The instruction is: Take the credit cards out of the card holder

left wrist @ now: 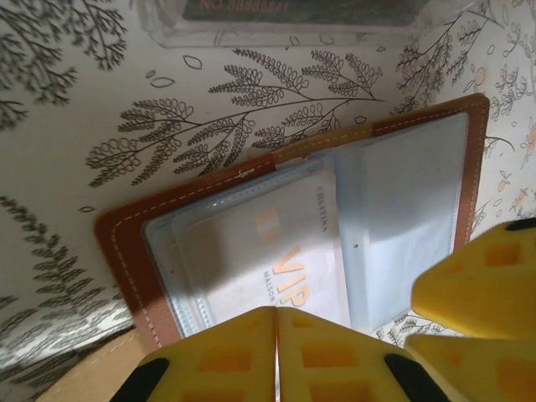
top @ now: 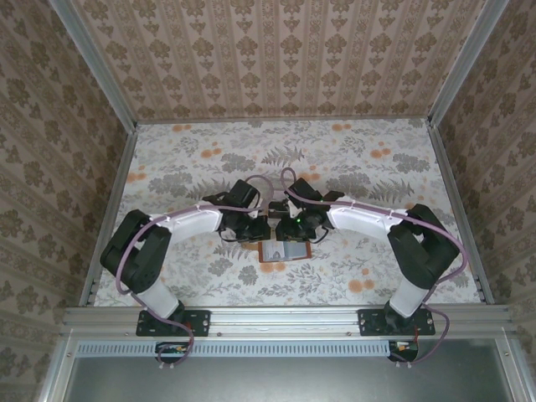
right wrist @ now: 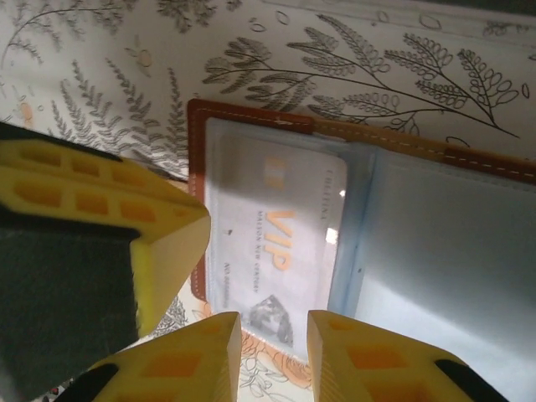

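The card holder (left wrist: 117,251) is lying open and flat on the flowered table (left wrist: 67,126), its clear pockets showing pale inside the stitched brown rim. One pocket is carrying a pale credit card (left wrist: 276,251) lettered VIP in orange, and the panel beside it is showing plain grey-blue. Along the top edge of my left wrist view a clear plastic tray (left wrist: 167,29) is sitting apart from the holder, with a dark flat thing (left wrist: 301,8) bearing pale lettering inside it, cut off by the frame. My left pincer (left wrist: 276,322) is sitting clenched at the bottom centre of that view. Its yellow fingers are meeting in a thin seam over the holder's near edge, and I cannot tell whether they are nipping anything. A yellow finger (left wrist: 477,285) of my right pincer is poking in at lower right. My right wrist view is showing more of the credit card (right wrist: 285,243). It is sticking out past the bottom rim of the card holder (right wrist: 197,142), and its lower corner is lying in the gap of my right pincer (right wrist: 275,339). The right fingers are standing apart, and I cannot tell whether they are touching the card. My left pincer (right wrist: 180,226) is looming at the left of this view, over the holder's rim. From above, my left pincer (top: 253,230) and right pincer (top: 293,228) are meeting at mid-frame, just above the card holder (top: 285,251).
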### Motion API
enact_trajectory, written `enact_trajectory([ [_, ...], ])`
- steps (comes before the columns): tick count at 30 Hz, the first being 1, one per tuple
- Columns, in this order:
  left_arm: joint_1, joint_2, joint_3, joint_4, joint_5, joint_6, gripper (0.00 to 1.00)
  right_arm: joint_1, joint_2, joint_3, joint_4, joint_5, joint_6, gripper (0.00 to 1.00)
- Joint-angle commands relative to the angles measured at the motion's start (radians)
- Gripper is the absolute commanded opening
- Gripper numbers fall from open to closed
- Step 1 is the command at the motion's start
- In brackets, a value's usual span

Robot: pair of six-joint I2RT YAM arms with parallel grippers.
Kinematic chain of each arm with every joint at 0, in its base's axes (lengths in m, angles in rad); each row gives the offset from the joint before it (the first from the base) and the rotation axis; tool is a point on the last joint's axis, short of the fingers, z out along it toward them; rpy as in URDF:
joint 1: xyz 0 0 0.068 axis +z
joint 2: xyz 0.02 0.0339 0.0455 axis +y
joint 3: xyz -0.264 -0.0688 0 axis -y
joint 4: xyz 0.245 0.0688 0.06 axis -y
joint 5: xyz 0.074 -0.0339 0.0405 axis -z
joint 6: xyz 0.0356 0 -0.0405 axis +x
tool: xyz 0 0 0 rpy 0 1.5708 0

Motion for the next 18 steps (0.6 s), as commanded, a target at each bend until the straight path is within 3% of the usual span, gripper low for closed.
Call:
enact_trajectory([
  [1, -0.006, 0.036, -0.023, 0.034, 0.025, -0.024, 0.1, -0.009, 0.027, -0.017, 0.064, -0.073, 0.024, 0.28],
  [12, -0.005, 0.066, -0.026, 0.002, -0.002, -0.002, 0.1, -0.014, 0.099, -0.029, 0.102, -0.087, 0.021, 0.27],
  [18, -0.003, 0.078, -0.028, -0.002, -0.007, 0.004, 0.1, -0.016, 0.109, -0.031, 0.049, -0.012, -0.003, 0.27],
])
